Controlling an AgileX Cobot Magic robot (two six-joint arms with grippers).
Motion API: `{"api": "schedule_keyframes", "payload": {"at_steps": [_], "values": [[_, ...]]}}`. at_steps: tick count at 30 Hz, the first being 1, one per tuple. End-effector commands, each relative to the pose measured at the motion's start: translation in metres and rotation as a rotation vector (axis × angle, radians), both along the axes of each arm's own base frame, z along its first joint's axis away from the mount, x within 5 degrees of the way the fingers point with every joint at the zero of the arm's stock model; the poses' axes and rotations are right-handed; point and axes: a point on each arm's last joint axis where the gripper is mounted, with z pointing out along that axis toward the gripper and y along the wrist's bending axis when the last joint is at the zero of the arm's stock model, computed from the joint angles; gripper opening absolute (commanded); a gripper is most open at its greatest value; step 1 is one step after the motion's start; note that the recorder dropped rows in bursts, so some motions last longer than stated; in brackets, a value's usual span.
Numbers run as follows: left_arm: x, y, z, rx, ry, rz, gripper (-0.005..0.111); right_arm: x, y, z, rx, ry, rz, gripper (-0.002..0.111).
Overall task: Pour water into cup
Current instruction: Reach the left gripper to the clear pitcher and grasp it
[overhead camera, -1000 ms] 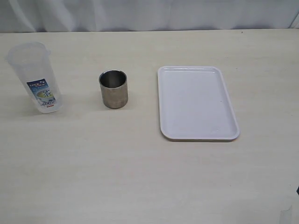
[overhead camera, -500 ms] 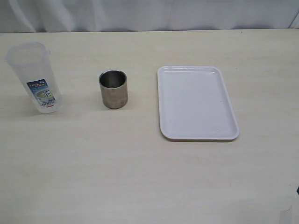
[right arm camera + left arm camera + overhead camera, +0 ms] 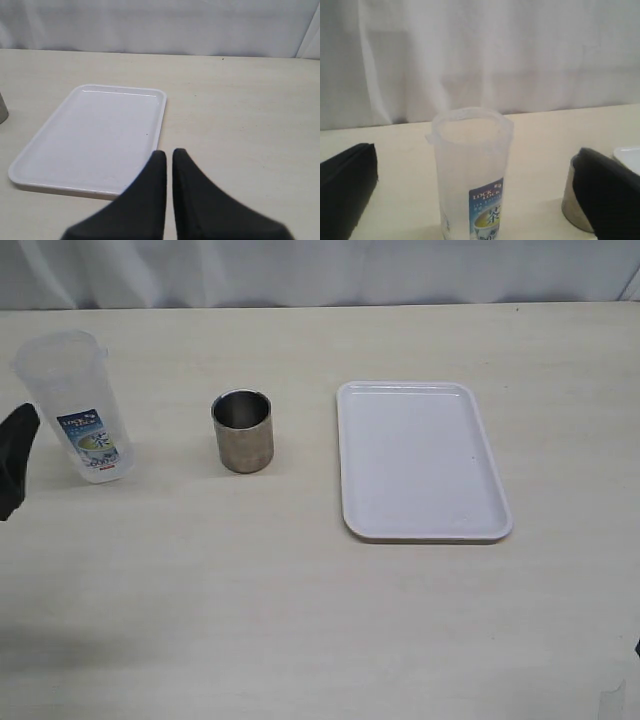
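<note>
Leftmost in the exterior view, the left gripper [image 3: 16, 455] shows as a dark shape at the edge of the frame, just beside the jug. In the left wrist view its two black fingers [image 3: 350, 192] are spread wide apart and grasp nothing. The jug stands in the gap between them, and neither finger touches it.

The clear plastic jug [image 3: 72, 405] stands upright on the pale wooden table [image 3: 300, 620], its open mouth and small pouring lip at the top. A blue label [image 3: 92, 437] is fixed low on its wall. Whether it holds water cannot be told through the cloudy plastic.

To the right of the jug, and apart from it, stands the cup [image 3: 243, 432]. It is a short, handleless, brushed-steel cylinder, upright, with a bright rim and a dark interior whose contents cannot be made out. It sits between the jug and the tray, nearer the tray's far end, and touches neither. In the left wrist view part of its side shows behind the finger on that side.

Further right lies the white rectangular tray [image 3: 420, 460], flat on the table, with its long sides running away from the viewer.

The right gripper [image 3: 169, 162] appears only in its own wrist view. Its two black fingers are drawn together with a thin slit between them, and nothing is held. It hovers well away from the tray. A white curtain [image 3: 300, 270] closes the far edge of the table.
</note>
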Motion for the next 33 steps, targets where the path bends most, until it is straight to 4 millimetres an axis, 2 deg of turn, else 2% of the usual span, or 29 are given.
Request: {"api": "schedule_keyframes", "payload": {"at_steps": [1, 5, 11, 26, 33], "values": [[0.011, -0.002, -0.013, -0.01, -0.007, -0.024, 0.105, 0.0, -0.001, -0.001, -0.004, -0.001, -0.007, 0.004], [0.016, -0.004, -0.033, 0.008, 0.102, -0.037, 0.105, 0.0, -0.001, -0.001, -0.004, -0.001, -0.007, 0.004], [0.044, -0.007, -0.05, 0.015, 0.173, -0.07, 0.105, 0.0, -0.001, -0.001, -0.004, -0.001, -0.007, 0.004], [0.091, -0.009, -0.07, 0.019, 0.194, -0.096, 0.105, 0.0, -0.001, -0.001, -0.004, -0.001, -0.007, 0.004], [0.107, -0.01, -0.07, 0.013, 0.17, -0.094, 0.105, 0.0, -0.001, -0.001, -0.004, -0.001, -0.007, 0.004]]}}
